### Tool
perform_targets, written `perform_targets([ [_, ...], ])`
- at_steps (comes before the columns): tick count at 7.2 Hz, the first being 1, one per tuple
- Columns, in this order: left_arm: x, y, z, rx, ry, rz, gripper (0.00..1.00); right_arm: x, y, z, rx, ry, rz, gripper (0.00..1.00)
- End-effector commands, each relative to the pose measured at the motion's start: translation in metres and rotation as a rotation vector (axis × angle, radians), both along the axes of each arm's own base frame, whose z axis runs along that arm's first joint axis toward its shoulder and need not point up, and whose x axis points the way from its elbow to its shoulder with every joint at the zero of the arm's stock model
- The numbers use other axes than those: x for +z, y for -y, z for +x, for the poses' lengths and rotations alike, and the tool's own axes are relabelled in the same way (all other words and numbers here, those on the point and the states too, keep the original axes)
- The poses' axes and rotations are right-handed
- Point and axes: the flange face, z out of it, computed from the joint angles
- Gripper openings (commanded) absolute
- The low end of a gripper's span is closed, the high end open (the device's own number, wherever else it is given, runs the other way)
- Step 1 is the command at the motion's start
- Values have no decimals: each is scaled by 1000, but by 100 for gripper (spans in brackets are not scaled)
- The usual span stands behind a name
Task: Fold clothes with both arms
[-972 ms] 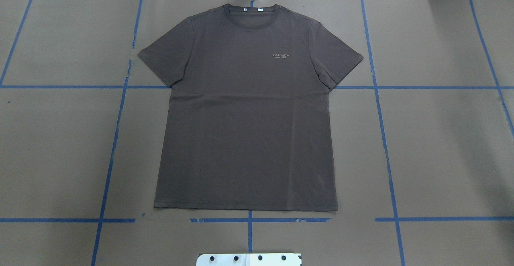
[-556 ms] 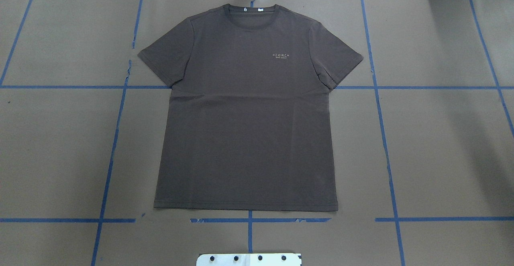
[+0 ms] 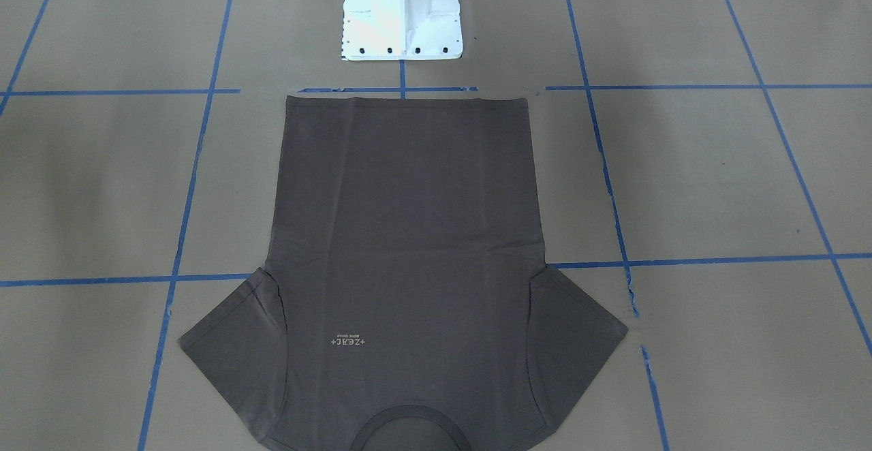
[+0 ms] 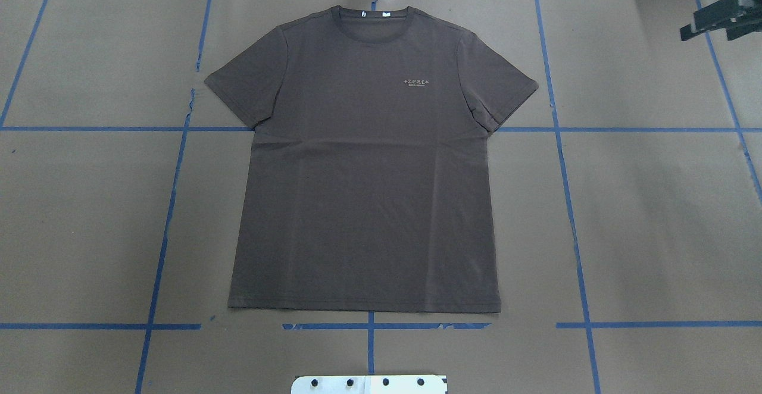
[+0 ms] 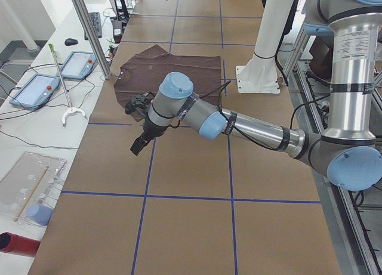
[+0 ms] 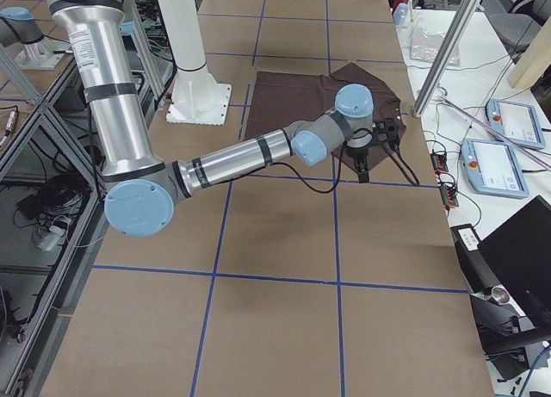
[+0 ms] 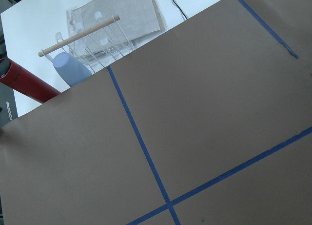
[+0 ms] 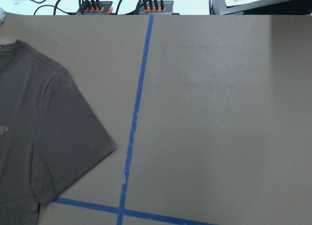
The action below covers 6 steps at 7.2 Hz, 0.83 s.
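- T-shirt [image 4: 363, 191] lies flat and face up in the middle of the table [image 4: 655, 203], collar [image 4: 374, 16] at the far edge, hem [image 4: 363, 309] nearest the white pedestal base [image 3: 402, 15], and both sleeves spread out.
- No fold shows in it yet, so folding has not begun; the step in hand looks like the first approach of both arms.
- Right gripper [image 4: 714, 22] shows at the far right corner of the overhead view, well apart from the right sleeve [image 4: 500, 90]. Its two black fingers look parted, with table showing between them, and they hold nothing.
- Left gripper [image 5: 138, 145] shows only in the left side view, hanging above bare table beside the shirt. I cannot tell whether its jaws are spread or pressed together.
- Left wrist camera sees brown paper, blue tape lines [image 7: 139, 137] and some things on the white side table. The right wrist camera already catches the right sleeve.
- Next, I judge, each gripper has to travel inward and come down on a matching edge point, such as a sleeve or shoulder. Each should pinch both knit layers, and the two should lift together so the cloth does not skew.
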Motion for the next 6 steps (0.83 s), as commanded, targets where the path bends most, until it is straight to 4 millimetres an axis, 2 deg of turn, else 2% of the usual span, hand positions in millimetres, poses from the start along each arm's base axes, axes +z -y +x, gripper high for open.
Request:
perform_targets([
  [1, 0, 0, 0, 0, 0, 1, 100, -21, 33, -126, 117, 24, -32, 90],
  [2, -1, 1, 0, -1, -1, 3, 100, 1, 37, -173, 140, 24, -20, 84],
  [3, -1, 1, 1, 1, -1, 2, 100, 13, 42, -198, 143, -1, -13, 79],
  [5, -1, 1, 1, 1, -1, 3, 100, 27, 34, -240, 134, -49, -13, 75],
  [6, -1, 1, 1, 2, 0, 2, 100, 30, 34, -252, 128, -58, -19, 73],
])
